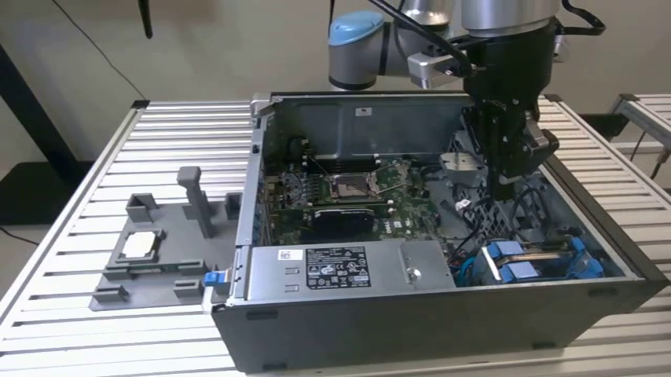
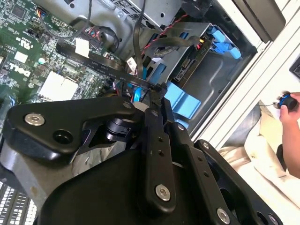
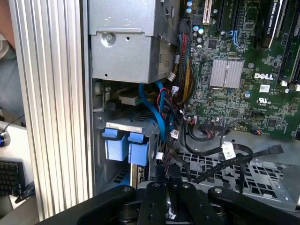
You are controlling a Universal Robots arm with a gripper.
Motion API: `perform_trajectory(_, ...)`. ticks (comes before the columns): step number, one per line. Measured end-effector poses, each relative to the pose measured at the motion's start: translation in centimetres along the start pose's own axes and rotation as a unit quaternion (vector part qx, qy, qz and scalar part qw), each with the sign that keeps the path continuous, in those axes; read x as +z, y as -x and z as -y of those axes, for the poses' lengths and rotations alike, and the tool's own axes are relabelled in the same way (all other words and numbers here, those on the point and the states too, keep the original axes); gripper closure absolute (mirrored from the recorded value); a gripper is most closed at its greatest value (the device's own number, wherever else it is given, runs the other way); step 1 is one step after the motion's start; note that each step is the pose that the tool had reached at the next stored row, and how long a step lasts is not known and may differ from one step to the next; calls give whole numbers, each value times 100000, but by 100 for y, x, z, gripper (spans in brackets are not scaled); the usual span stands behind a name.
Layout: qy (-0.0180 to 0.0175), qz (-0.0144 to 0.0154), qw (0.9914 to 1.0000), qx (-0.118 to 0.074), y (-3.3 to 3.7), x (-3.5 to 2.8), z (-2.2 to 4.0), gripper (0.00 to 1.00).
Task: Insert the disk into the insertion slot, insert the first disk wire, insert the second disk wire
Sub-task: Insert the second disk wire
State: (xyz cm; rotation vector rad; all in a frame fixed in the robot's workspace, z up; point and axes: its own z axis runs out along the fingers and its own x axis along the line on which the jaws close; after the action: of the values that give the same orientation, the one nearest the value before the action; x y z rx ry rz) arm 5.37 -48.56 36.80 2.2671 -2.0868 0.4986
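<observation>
Tool [image 2: 158,93]: tips drawn together, pinching what looks like a black wire plug [image 2: 161,87]. The grip is seen nearly end-on in both wrist views, so the hold is my judgement, not a certainty. The arm reaches down into the open computer case [image 1: 419,322], which stands on the slatted worktop [image 1: 74,204].

Disk [image 1: 516,267]: seated in the drive bay, blue carrier tabs showing. The insertion step reads as done, and the work looks to be at a wire step.

Key relation: the disk lies just beyond the tool tips, lower in the case and toward its front wall as the exterior view shows it. It is near the tool but not touching. In the second wrist view the nearest blue tab sits just past the plug, with a gap between them. The carrier's long axis appears to run across the bay from one tab to the other, roughly crosswise to the line of the tool. I cannot fix the exact angle.

Clutter: a blue flat cable [image 3: 157,112] and loose leads hang between the tool and the motherboard [image 3: 243,79].

Writing: there is a printed label on the power supply [image 1: 335,267], off the tool toward the exterior view's left. A white tag [image 3: 227,151] hangs on a black lead, and the motherboard carries white lettering. Print not transcribed.
</observation>
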Motion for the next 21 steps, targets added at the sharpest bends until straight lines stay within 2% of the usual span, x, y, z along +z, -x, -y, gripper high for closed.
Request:
perform_trajectory(4,1,-4,100000,13,-10,2,-1,84)
perform_trajectory(7,63,1,100000,-4,-49,13,-4,84)
perform_trajectory(17,748,130,99997,-156,-249,78,-16,84)
perform_trajectory(21,1079,166,99994,-234,-306,99,-21,84)
